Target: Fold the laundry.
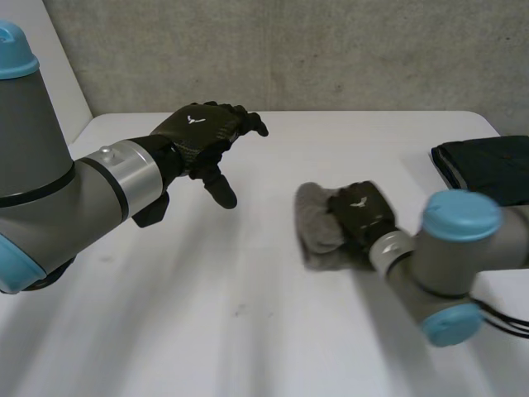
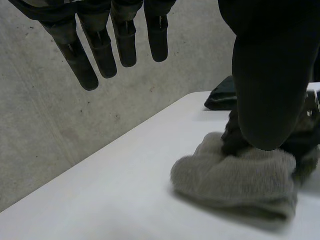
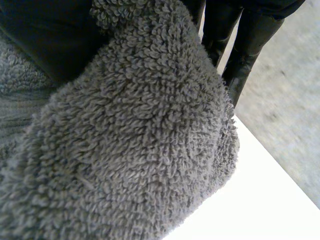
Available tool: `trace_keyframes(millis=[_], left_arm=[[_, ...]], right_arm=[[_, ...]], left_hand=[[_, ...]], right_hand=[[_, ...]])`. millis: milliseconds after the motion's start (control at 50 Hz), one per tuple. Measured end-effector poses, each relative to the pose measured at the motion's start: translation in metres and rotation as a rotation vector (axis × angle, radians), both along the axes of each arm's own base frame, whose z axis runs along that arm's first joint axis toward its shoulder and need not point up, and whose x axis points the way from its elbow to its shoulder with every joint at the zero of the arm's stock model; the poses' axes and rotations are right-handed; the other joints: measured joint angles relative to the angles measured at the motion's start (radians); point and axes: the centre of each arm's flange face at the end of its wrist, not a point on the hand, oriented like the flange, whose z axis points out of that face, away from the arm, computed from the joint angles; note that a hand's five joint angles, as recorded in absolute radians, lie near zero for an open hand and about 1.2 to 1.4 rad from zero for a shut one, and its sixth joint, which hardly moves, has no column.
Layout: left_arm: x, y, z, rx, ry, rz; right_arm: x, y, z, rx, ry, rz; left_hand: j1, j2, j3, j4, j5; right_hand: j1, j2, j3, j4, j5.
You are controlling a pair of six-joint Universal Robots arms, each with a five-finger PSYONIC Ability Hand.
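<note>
A small grey terry towel (image 1: pixel 316 222) lies bunched on the white table (image 1: pixel 248 314), right of the middle. My right hand (image 1: pixel 361 212) grips the towel's right side and is moving fast with it. In the right wrist view the towel (image 3: pixel 135 150) bulges up between the thumb and the fingers (image 3: pixel 245 45) of my right hand (image 3: pixel 45 35), which are closed on it. My left hand (image 1: pixel 202 136) hovers above the table to the left of the towel, apart from it, fingers straight and spread. The left wrist view shows those fingers (image 2: pixel 115 45) held out, with the towel (image 2: pixel 235 182) beyond them.
A dark folded cloth (image 1: pixel 488 165) lies at the table's back right edge, also seen as a dark cloth (image 2: pixel 222 95) behind the towel. A grey concrete wall (image 1: pixel 289 50) runs along the table's far side.
</note>
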Motion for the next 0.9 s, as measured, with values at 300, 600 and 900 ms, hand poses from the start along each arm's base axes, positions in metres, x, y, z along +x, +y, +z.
trace_keyframes(millis=[300,600,900], left_arm=[[0.000,0.001,-0.005,0.015,-0.008,-0.001],[0.001,0.001,-0.008,0.024,-0.004,0.005],[0.001,0.003,-0.007,0.032,0.008,0.007]], right_arm=[[-0.090,-0.072,0.028,-0.122,0.090,-0.137],[-0.085,-0.138,0.061,-0.342,0.162,0.029],[-0.146,-0.226,0.182,-0.685,-0.019,-0.006]], left_hand=[[0.000,0.000,0.000,0.000,0.000],[0.000,0.000,0.000,0.000,0.000],[0.000,0.000,0.000,0.000,0.000]], right_hand=[[0.015,0.000,0.008,0.008,0.015],[0.015,0.000,0.009,0.010,0.014],[0.015,0.000,0.009,0.018,0.014]])
